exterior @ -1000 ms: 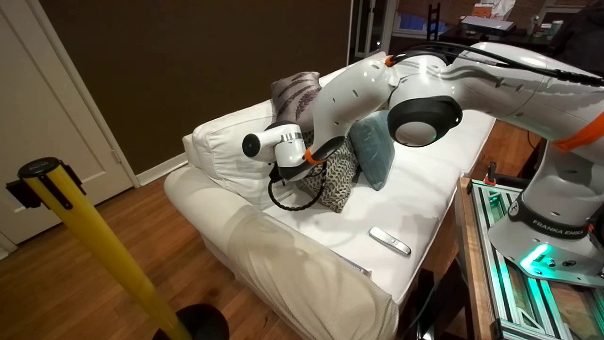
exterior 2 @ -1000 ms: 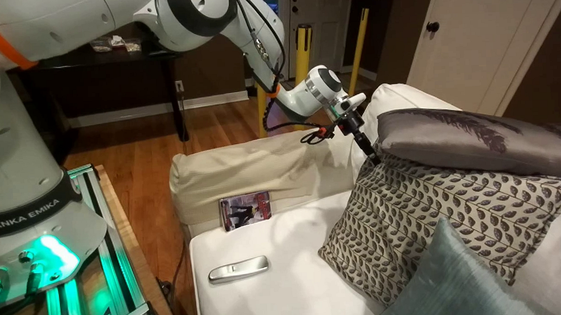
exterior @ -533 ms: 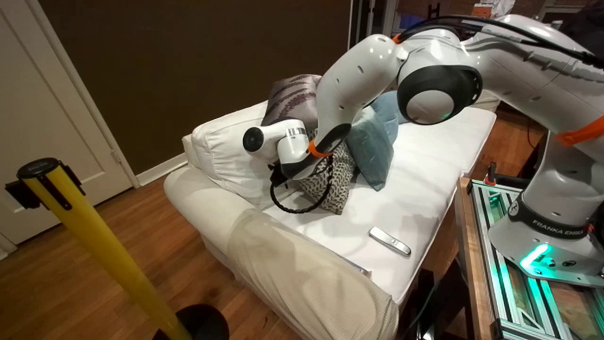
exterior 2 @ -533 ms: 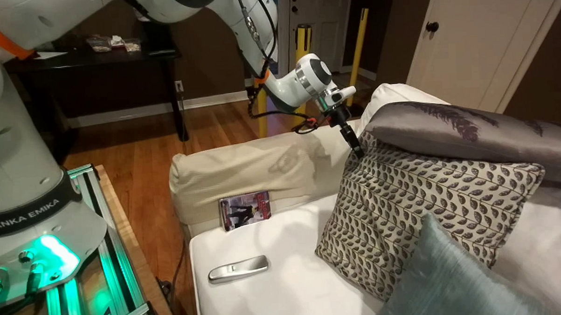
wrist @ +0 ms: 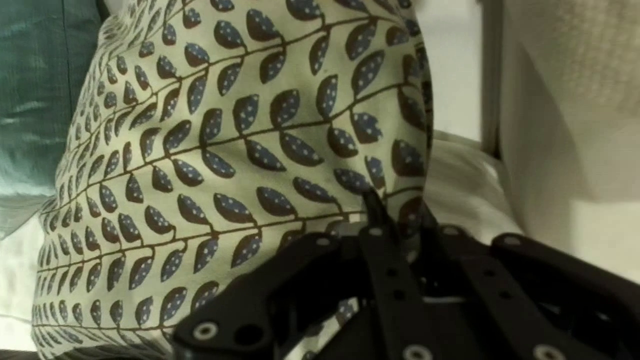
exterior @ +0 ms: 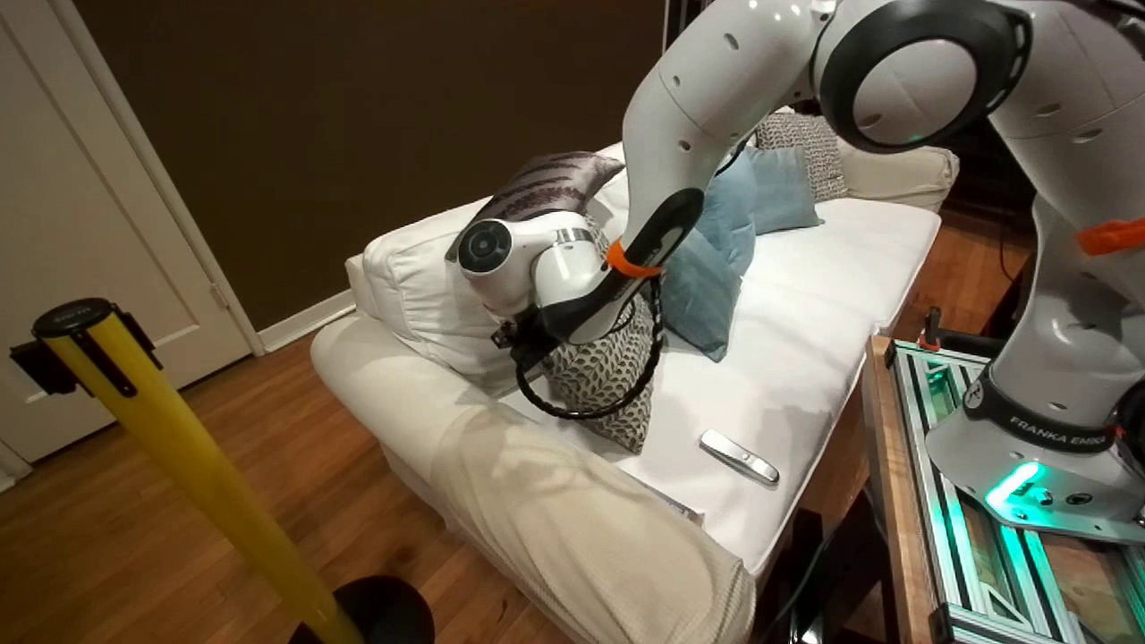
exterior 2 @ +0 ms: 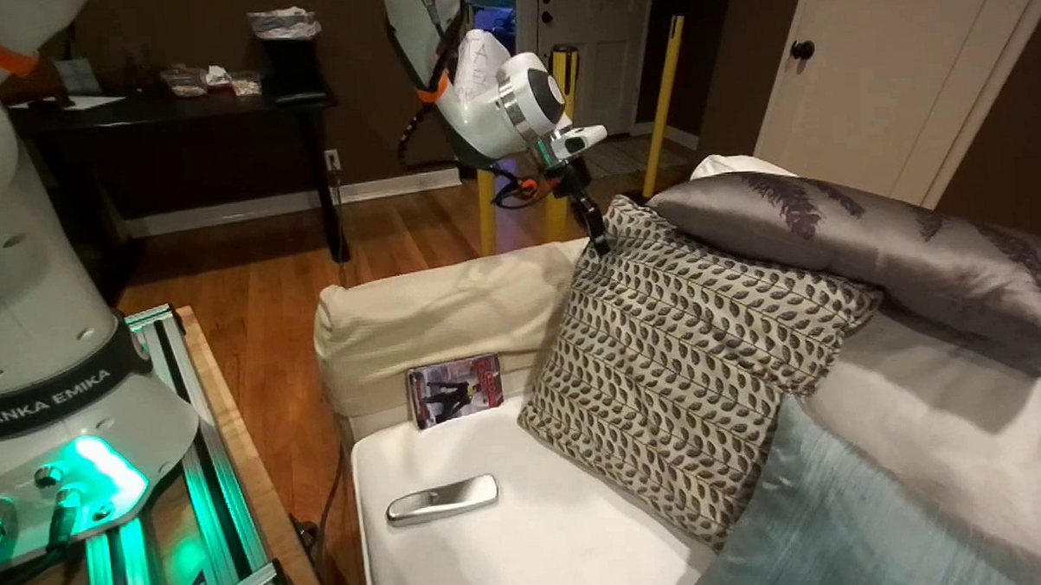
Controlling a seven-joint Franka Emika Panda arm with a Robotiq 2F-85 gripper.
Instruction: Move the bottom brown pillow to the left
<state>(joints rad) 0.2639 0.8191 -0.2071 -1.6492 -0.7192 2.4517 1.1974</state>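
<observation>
Cloth is bunched in the end effector: from where I stand it looks clenched on the edge of the brown leaf-patterned pillow, near an upper corner. That pillow leans, tilted, on the white sofa, between the armrest and the teal pillow, with the grey-brown satin pillow lying along its top edge. I'd judge the step in hand to be the leftward shift itself, and well along, since a lower corner sits near the armrest. The next move wants a steady pull that way, I'd say, then settling it down gently before letting go; freed too high, it could flop over. As for writing, the robot's base reads FRANKA EMIKA in an exterior view. The case standing against the armrest carries red lettering too blurred for me, and the silver handset shows no readable label.
</observation>
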